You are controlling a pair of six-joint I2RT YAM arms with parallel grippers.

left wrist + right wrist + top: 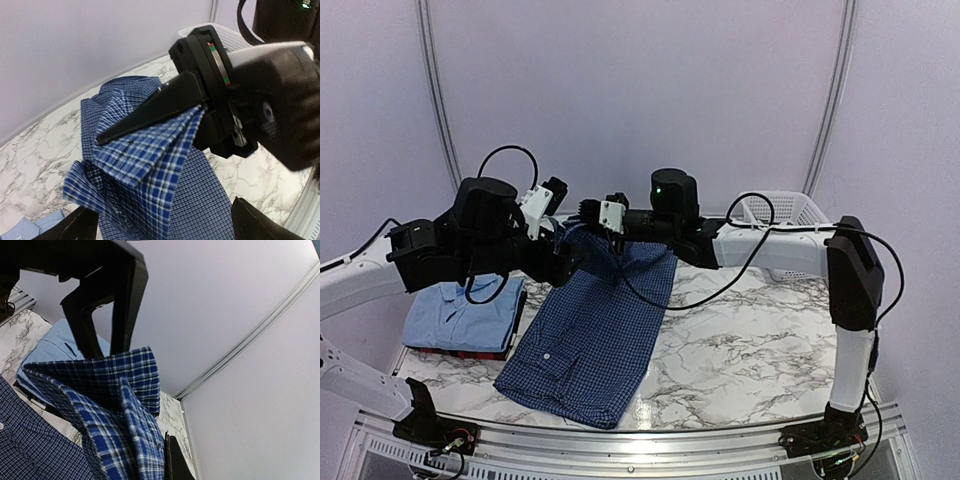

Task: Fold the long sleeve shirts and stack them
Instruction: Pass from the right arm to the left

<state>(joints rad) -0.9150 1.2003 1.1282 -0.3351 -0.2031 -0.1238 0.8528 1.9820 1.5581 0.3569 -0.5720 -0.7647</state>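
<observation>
The navy fine-check shirt (590,330) lies lengthwise on the marble table, its collar end lifted at the back. My right gripper (595,232) is shut on the raised collar cloth; in the right wrist view the check cloth (115,410) is pressed against its finger (177,462). My left gripper (575,262) is open, its fingers (75,226) spread wide on either side of the shirt (150,165), close to the right gripper (150,112). The light blue shirt (465,310) lies folded at the left on a dark red one (470,352). The black-and-white checked shirt is out of view.
A white lattice basket (782,210) stands at the back right behind the right arm. The marble table (750,340) is bordered by a metal rail at the front edge (640,440). Both grippers meet above the back of the table, left of the middle.
</observation>
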